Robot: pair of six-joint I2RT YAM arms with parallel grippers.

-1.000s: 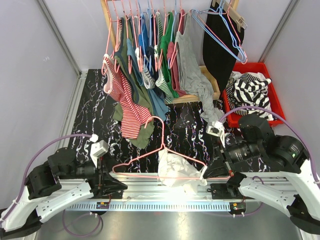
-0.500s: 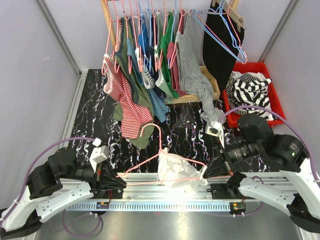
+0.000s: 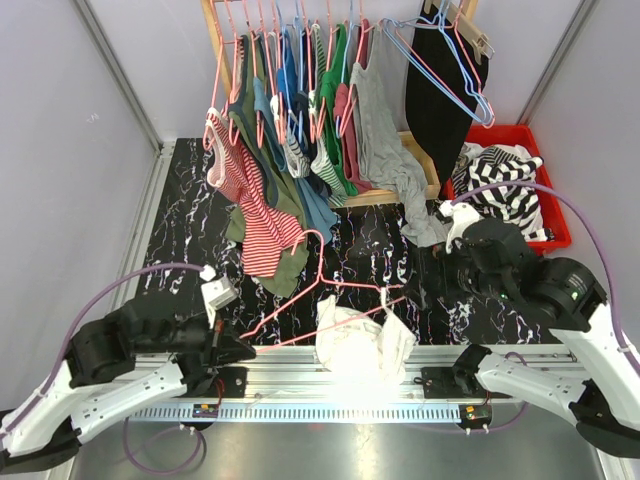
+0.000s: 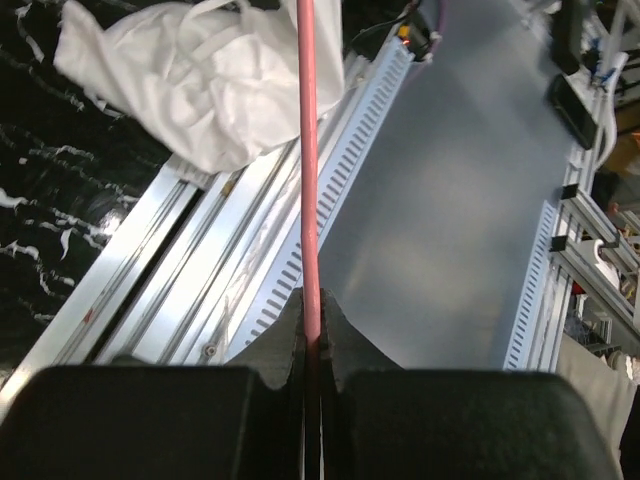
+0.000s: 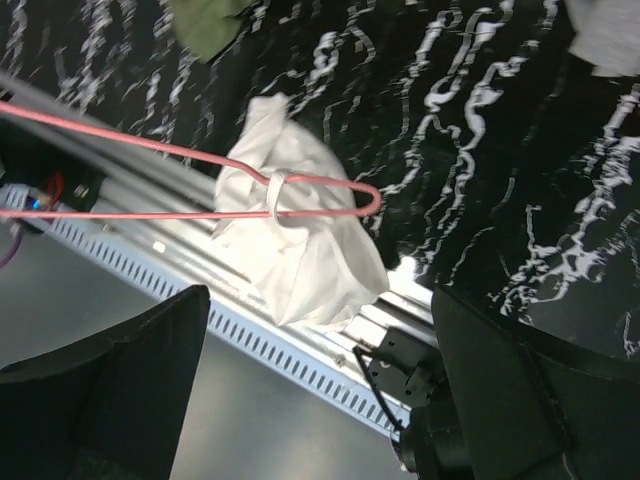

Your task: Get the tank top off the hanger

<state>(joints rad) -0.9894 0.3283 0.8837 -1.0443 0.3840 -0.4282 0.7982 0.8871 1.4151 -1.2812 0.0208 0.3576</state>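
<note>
- Low at the left, the left gripper [image 3: 238, 350] pinches the pink hanger [image 3: 300, 300] to hold it up.
- White tank top [image 3: 360, 345] hangs on it, bottom middle.
- Right gripper [image 3: 418, 285] gapes wide, empty.

No text, label, brand or number reads legibly on the hanger [image 4: 308, 150], tank top [image 3: 355, 345] or red bin [image 3: 553, 195].

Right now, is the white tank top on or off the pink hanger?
On. One strap loops round the hanger wire near one bent end, and the bunched tank top hangs below it.
</note>
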